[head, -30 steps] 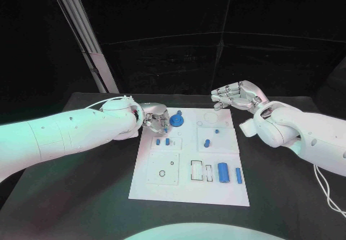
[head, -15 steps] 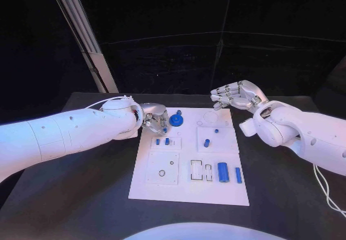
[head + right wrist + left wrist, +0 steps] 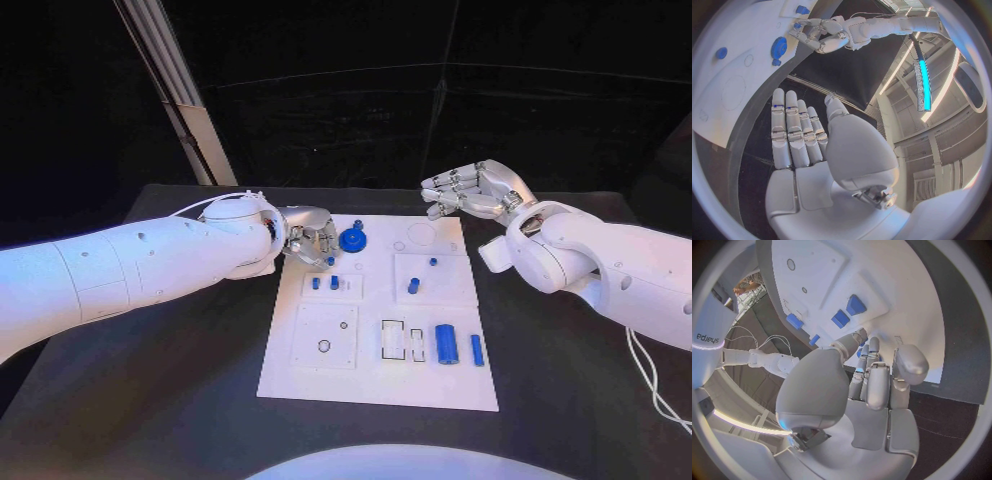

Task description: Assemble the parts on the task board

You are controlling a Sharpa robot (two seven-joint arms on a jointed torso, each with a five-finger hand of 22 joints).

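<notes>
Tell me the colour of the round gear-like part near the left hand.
Blue: the gear on the white task board, clearest in the head view.

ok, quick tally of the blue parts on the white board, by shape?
Round blue gears, one large, one small: 2
Short blue pegs: 4
Long blue cylinders, one thick, one thin: 2
Total: 8
A blue speck at the left hand is too unclear to count.

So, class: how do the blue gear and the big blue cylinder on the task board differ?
The blue gear is a flat toothed disc; the big blue cylinder is long, smooth and lying down. The gear sits at the task board's far end beside the left hand; the cylinder lies at the near end, away from both hands. Both are blue.
</notes>
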